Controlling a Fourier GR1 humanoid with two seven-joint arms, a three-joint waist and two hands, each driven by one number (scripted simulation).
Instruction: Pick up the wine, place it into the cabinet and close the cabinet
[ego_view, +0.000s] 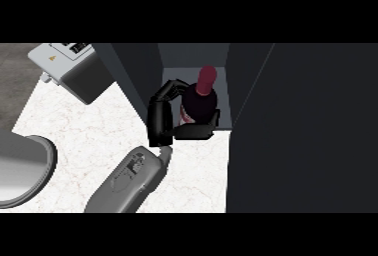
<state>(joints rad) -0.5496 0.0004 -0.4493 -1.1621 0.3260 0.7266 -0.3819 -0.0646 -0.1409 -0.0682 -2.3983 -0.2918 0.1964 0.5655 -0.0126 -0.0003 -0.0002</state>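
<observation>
Item: dark glass wine bottle (199, 102) with a deep red neck, located inside the open compartment of the dark grey cabinet (136, 70), near its front edge. Whether its base rests on the cabinet floor cannot be told.
Left hand (159, 120): black, fingers curled round the far side of the bottle, thumb on the near side.
Surroundings: white marbled counter (81, 130); grey box-shaped appliance (74, 70) at upper left; grey round vessel (22, 170) at left edge.
</observation>
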